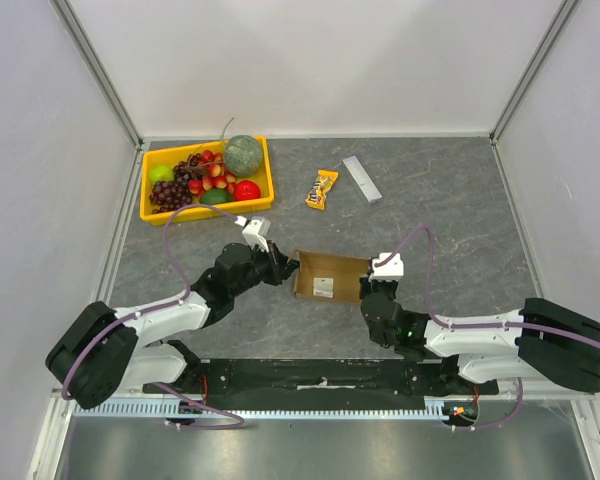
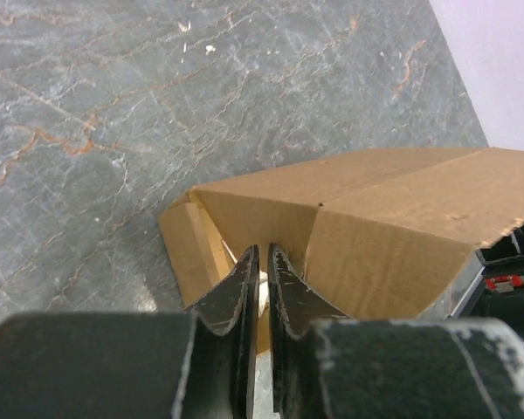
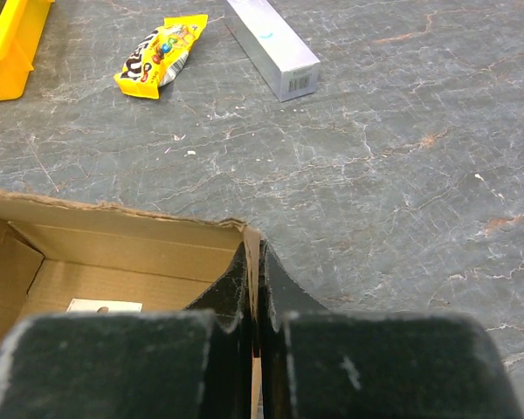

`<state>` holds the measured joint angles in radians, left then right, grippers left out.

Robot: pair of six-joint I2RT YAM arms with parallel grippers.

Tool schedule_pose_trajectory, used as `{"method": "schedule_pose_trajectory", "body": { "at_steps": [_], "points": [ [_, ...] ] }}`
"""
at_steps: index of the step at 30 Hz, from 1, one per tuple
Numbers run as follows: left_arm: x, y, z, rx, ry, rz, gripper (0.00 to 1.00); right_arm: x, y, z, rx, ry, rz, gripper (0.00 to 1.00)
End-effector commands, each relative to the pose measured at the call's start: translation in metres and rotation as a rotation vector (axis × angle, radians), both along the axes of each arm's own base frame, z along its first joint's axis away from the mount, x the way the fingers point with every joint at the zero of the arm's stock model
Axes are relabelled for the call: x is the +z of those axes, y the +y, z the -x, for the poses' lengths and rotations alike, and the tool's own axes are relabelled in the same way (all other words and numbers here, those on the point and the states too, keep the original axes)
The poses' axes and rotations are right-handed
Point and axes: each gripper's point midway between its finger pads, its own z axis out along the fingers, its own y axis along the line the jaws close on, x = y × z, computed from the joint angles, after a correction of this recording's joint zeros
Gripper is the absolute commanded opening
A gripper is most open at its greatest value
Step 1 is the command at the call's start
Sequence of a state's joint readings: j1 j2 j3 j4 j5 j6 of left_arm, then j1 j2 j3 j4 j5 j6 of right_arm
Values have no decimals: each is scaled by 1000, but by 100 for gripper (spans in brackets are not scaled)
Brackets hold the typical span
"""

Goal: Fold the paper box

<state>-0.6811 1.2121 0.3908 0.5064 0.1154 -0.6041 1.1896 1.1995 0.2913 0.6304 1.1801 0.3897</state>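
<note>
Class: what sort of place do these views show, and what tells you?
Probably a robotics lab test cell: two white-and-black robot arms bolted to a grey marble-patterned table, plain white panel walls around it, and props such as a brown cardboard box and a yellow plastic fruit tray.

The table (image 1: 430, 200) is a dark grey, stone-patterned surface with rusty veins. 4 things lie on it: a yellow tray (image 1: 208, 213) of fruit at the far left, a yellow candy packet (image 1: 322, 189) and a grey bar (image 1: 361, 179) near each other at far centre, and an open brown box (image 1: 330, 276) nearer the front, well apart from them.
</note>
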Motion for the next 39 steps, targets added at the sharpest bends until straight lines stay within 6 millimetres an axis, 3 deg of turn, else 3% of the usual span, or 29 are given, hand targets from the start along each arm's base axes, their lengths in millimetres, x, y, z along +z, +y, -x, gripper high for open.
{"method": "schedule_pose_trajectory", "body": {
  "at_steps": [1,9,18,22,27,39],
  "points": [
    [-2,4,6,-7,-18,-8,12,0,3,2,15,-19,-54,0],
    [-16,24,17,52,11,-28,9,-6,1,4,33,-20,-50,0],
    [-21,29,19,67,12,-34,8,-4,15,4,69,-6,-32,0],
    [-17,29,18,65,2,-40,8,2,23,5,81,-5,-29,0],
    [-15,34,24,70,5,-30,7,2,17,10,63,-6,-26,0],
    [5,54,40,107,-19,-3,5,-12,15,18,58,-12,21,0]
  ]
}}
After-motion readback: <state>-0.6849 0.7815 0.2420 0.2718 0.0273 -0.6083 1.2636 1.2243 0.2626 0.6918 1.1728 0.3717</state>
